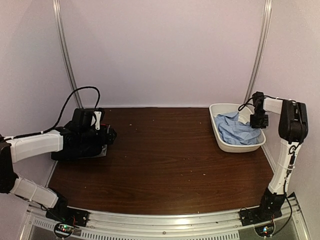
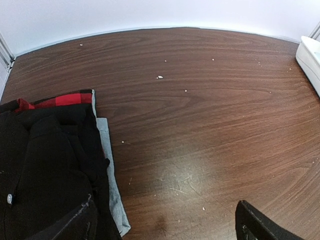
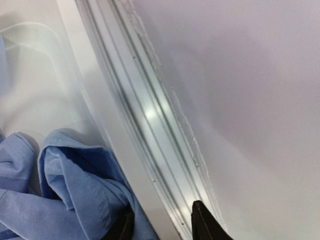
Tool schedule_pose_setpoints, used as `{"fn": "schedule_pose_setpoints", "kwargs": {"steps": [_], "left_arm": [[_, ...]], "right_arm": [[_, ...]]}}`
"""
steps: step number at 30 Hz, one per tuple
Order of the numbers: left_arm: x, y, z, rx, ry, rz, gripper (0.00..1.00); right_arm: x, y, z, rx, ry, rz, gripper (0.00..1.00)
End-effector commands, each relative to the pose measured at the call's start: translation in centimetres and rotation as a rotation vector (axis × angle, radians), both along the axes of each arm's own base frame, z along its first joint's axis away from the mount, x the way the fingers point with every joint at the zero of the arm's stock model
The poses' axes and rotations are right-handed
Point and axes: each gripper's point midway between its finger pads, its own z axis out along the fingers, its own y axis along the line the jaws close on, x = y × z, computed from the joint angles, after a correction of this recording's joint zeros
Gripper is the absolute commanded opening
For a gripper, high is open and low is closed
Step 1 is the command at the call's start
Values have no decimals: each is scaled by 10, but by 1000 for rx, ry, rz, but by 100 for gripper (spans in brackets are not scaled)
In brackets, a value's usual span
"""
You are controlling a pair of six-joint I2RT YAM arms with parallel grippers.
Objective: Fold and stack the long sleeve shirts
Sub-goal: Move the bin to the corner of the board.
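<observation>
**1. My right gripper [image 3: 162,227].** It is at the far-right corner of the table [image 1: 165,160]. Its two dark fingertips [image 3: 205,222] are drawn partway together. A fold of blue cloth lies against the left one, but I cannot tell whether I am pinching it.

**2. Light blue collared shirt [image 1: 234,130].** It sits directly beneath that gripper, touching or nearly touching it. It is crumpled in a heap of soft creases, with a stitched edge turned up by my fingers. Bunched like this it has no long axis. I judge it not yet folded.

**3. White oval tub [image 1: 226,146].** It holds the blue shirt. Its long axis runs near to far along the table's right edge. My right arm is much the nearer one. Any lift has to clear the tub's wall before it carries left onto bare wood.

**4. Aluminium rail [image 3: 150,115].** It is just past the tub's wall, against the pale panel.

**5. My left gripper [image 2: 165,227].** It is across the table, well apart from the tub. Its fingers are spread wide with the edge of some cloth and tabletop between them.

**6. Black shirt [image 2: 45,170].** It lies at that gripper's left side, folded flat, with one small white button showing. A red-and-black plaid layer [image 2: 55,100] and a pale grey layer [image 2: 107,150] peek out at its edges.
</observation>
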Motion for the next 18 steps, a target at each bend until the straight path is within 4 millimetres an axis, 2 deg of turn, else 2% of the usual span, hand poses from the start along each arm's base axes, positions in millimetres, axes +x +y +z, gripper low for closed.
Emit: {"fn": "schedule_pose_setpoints", "kwargs": {"steps": [1, 5, 7, 9, 10, 13, 18], "left_arm": [[2, -8, 3, -3, -13, -21, 98], [0, -7, 1, 22, -8, -14, 98], [-1, -8, 0, 30, -4, -13, 98], [-1, -9, -1, 32, -3, -16, 98], [-1, -10, 0, 32, -3, -16, 98], [-2, -11, -1, 35, 0, -15, 98], [-3, -13, 0, 36, 6, -19, 98]], "right_arm": [[15, -46, 39, -179, -48, -96, 38], [24, -57, 65, -230, -96, -128, 44], [25, -53, 78, -215, -142, -121, 48], [26, -40, 90, -172, -196, -90, 53], [25, -30, 94, -152, -212, -66, 57], [20, 19, 98, -78, -240, 38, 69], [-15, 94, 66, 31, -170, 155, 89]]}}
